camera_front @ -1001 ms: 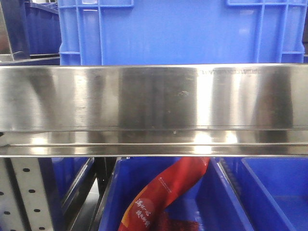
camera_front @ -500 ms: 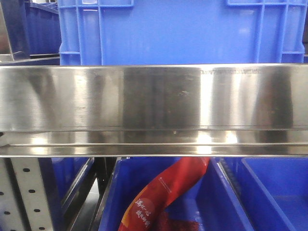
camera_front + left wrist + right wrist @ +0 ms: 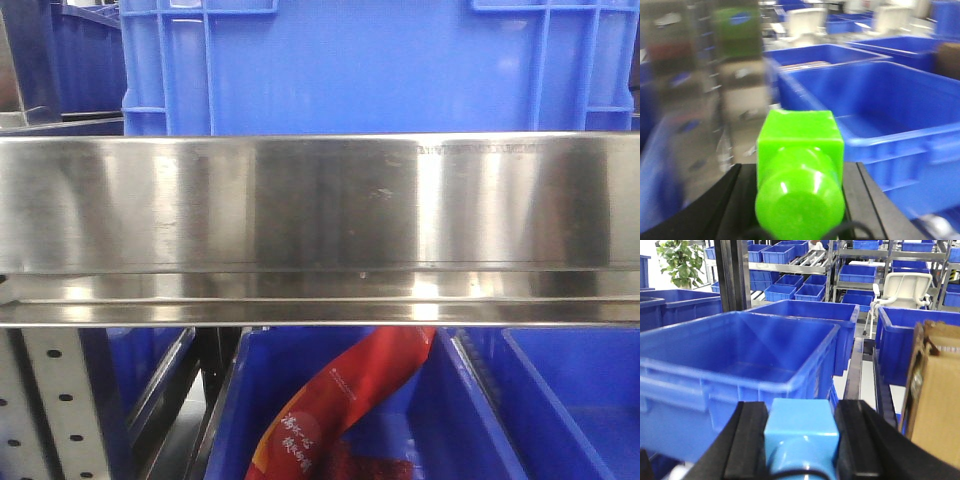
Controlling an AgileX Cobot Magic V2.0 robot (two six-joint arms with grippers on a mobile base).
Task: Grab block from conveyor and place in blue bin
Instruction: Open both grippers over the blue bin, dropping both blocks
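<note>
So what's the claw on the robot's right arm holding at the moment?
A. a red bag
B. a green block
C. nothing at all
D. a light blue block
D: the right wrist view shows a light blue block clamped between the black fingers of the right gripper. The green block is in the left gripper.

You have the block (image 3: pixel 801 432) in the right gripper (image 3: pixel 801 412) and a second block (image 3: pixel 800 135) in the left gripper (image 3: pixel 800 170). The bin (image 3: pixel 715 390) lies ahead, with a cardboard box (image 3: pixel 935 405) further right.
</note>
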